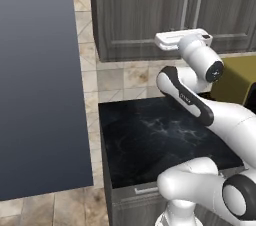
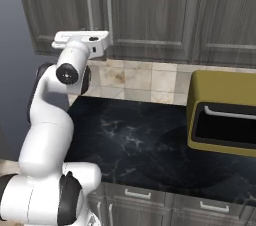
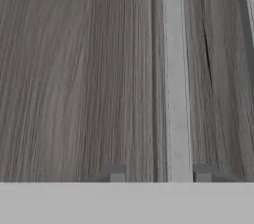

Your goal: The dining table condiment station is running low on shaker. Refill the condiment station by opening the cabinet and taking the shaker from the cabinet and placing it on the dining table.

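Writing, labels: none legible on any surface; a small dark mark on the arm's forearm link cannot be read.

Cabinet (image 2: 150, 10): dark grey wood-grain, panelled doors shut, across the top of both base views. Long vertical silver bar handles (image 1: 192, 5) stand in a pair at the door seam, upper right of the left base view, upper left-centre of the right base view. In the hand view one handle (image 3: 174, 74) runs top to bottom just right of centre, against close wood grain.

Shaker: cannot be made out in any view; cabinet doors are closed.

Counter (image 2: 150, 140): glossy black marble top with white veining, lower centre of both base views, grey drawer fronts with short handles below. Tan tiled backsplash between counter and cabinet.

Mustard-yellow appliance (image 2: 225, 115): boxy, dark front opening with a pale bar handle, on the counter at the right edge of the right base view.

Blue-grey flat panel (image 1: 40, 80): fills the left side of the left base view.

Gripper (image 3: 159, 173): raised to the cabinet front at handle height. Finger tips (image 3: 115, 172) stand apart at the bottom of the hand view, the silver handle passing between them nearer the right tip; contact cannot be told. Jaws parted, nothing clamped.
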